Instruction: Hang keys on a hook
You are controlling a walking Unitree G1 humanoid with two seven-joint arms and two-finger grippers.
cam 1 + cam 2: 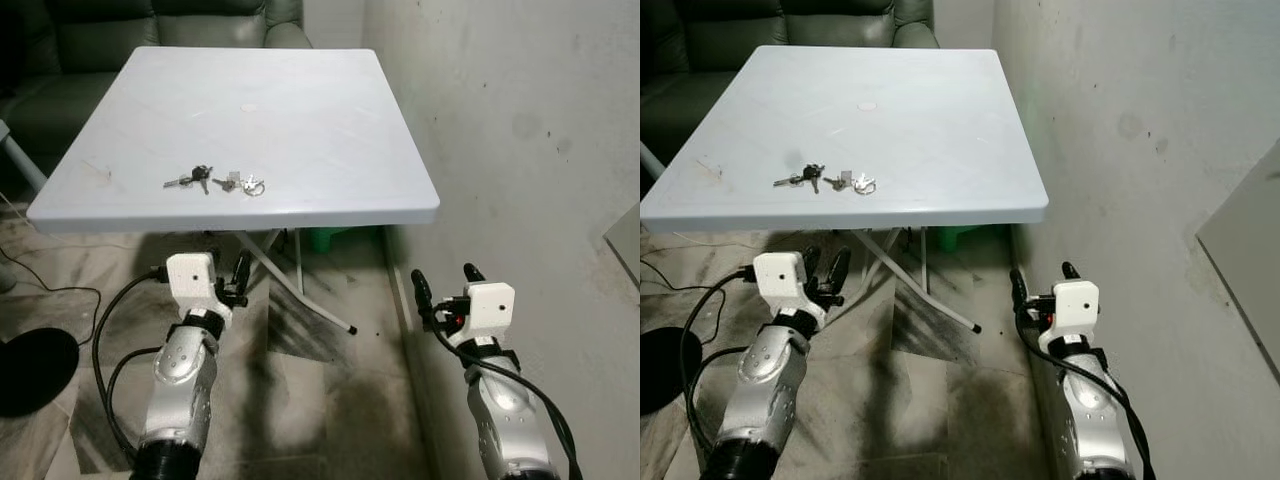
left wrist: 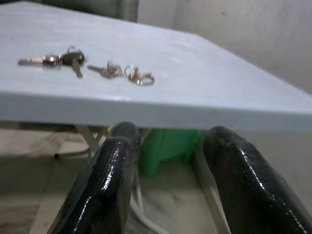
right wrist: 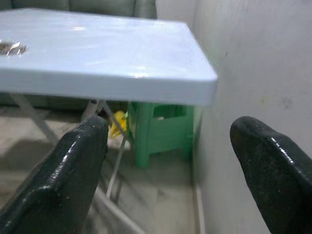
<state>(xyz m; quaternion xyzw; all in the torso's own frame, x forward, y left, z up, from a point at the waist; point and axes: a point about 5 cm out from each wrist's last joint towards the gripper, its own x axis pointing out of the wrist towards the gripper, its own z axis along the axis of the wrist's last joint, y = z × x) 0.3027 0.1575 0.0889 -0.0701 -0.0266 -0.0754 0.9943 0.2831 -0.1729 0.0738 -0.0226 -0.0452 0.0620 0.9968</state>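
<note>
Two small bunches of keys (image 1: 215, 182) lie side by side near the front edge of the white folding table (image 1: 300, 110); one has a dark head, the other a silver ring (image 2: 139, 75). My left gripper (image 1: 228, 272) is open in front of the table's front edge, just short of the keys, with nothing between its fingers (image 2: 117, 170). Lower and to the right, close to the wall, my right gripper (image 1: 446, 282) is open wide and empty, in front of the table's right front corner (image 3: 204, 83).
A stained white wall (image 1: 520, 130) runs along the right, with a grey panel (image 1: 1240, 260) leaning on it. A dark green sofa (image 1: 90, 40) stands behind the table. A green stool (image 3: 161, 126) sits under the table. Black cables (image 1: 105, 330) and a round black base (image 1: 30, 370) lie at left.
</note>
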